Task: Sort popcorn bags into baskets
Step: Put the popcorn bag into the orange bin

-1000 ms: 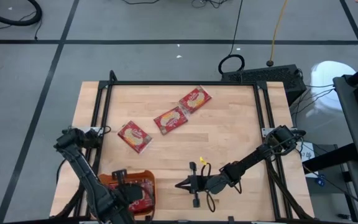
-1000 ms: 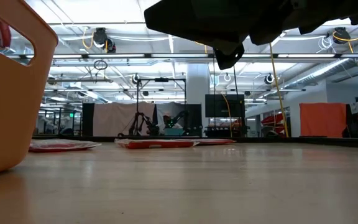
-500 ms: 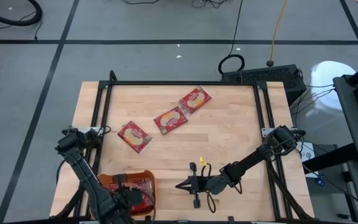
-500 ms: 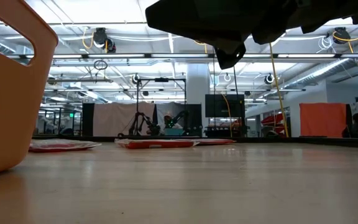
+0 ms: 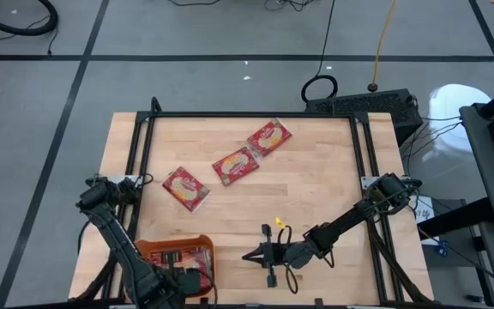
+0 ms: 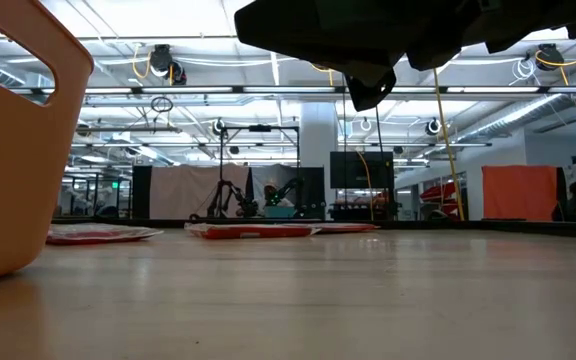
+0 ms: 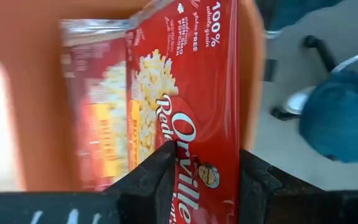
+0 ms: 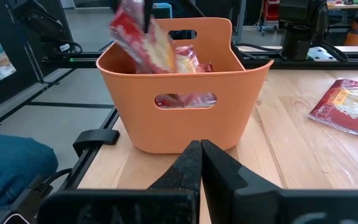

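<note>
We find the left gripper (image 5: 181, 279) above the orange plastic rectangular tub (image 5: 148, 250) at the bench's (image 5: 316, 189) near-left corner. Its fingers (image 7: 151, 180) stand either side of a flat red popcorn packet (image 7: 194, 106) over the tub; we cannot tell whether they grip it or have released it. More red packets (image 8: 188, 62) lie inside the tub. Three further packets (image 5: 184, 188) (image 5: 235, 166) (image 5: 268, 136) lie flat on the bench farther back. The right gripper (image 5: 249, 255) rests near centre, fingers (image 8: 194, 165) clenched, empty.
</note>
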You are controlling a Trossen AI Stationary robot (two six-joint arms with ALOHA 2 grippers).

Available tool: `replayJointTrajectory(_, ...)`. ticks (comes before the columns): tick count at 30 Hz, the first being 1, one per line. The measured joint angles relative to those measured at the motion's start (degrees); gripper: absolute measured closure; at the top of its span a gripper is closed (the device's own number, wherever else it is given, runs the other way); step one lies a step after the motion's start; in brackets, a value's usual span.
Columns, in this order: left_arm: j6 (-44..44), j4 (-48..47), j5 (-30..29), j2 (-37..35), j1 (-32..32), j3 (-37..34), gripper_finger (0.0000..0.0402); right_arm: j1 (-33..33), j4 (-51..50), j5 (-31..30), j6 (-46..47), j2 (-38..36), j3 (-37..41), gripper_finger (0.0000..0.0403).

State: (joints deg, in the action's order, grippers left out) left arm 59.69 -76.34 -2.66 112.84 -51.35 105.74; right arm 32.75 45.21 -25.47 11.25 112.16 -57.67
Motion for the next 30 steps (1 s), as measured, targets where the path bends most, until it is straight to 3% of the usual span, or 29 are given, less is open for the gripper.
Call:
replayJointTrajectory(7,-0.08,3.71,2.74,0.00,-0.02,0.00,0.0267,0.00,-0.02,0.02,-0.16,0.00,0.00,0.0399)
replayJointTrajectory(20,2.63,1.04,3.11,0.04,-0.02,-0.24,0.0181,0.00,-0.52,0.07,-0.39,0.00,0.00,0.0399)
replayJointTrajectory(25,-0.99,-0.58,1.27,0.04,0.22,-0.24,0.0194,0.00,-0.87,0.09,-0.12,0.00,0.00,0.0399)
replayJointTrajectory(30,-6.04,-4.23,-6.09,0.04,0.27,-0.27,0.0236,0.36,-0.87,0.07,0.21,0.00,0.00,0.0399)
